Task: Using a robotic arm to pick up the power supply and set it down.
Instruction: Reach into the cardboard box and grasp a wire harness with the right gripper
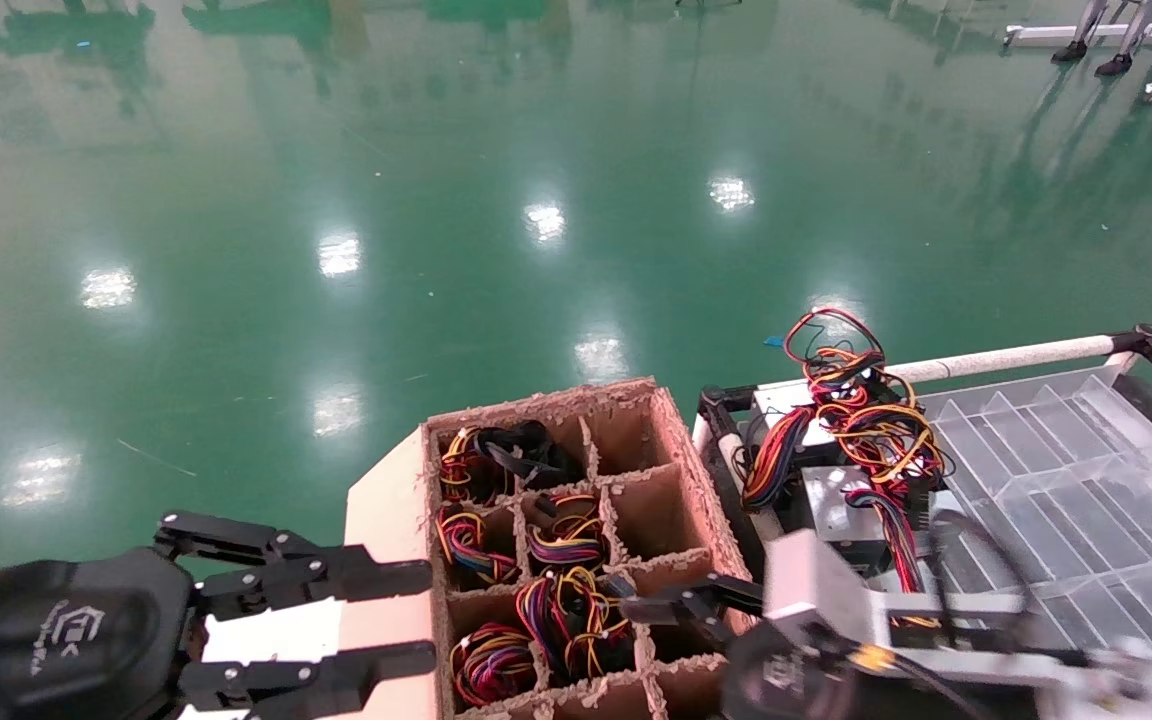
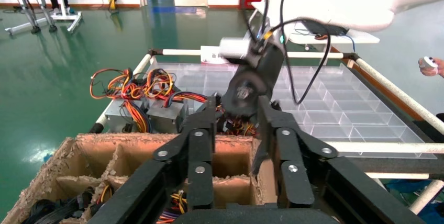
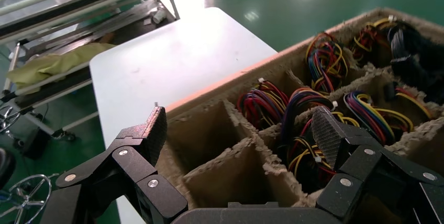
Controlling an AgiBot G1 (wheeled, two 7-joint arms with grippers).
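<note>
Pickup not yet begun: the power supply (image 1: 841, 500) lies at four o'clock on the rack (image 1: 1036, 352), ungrasped. Right end effector (image 1: 651, 610) hovers over the box (image 1: 681, 445), fingers apart and empty; left end effector (image 1: 406, 612) sits at seven o'clock, fingers closing.

Cardboard divider box (image 1: 681, 445) — beside clear tray (image 1: 1086, 470) — green floor (image 1: 336, 150).

Silver-grey power supply (image 1: 841, 510); brown cardboard box (image 1: 681, 440); green floor (image 1: 436, 200).

Wire bundles (image 1: 566, 610) fill most carton (image 1: 576, 560) cells; two right-column cells (image 1: 651, 510) stand open.
</note>
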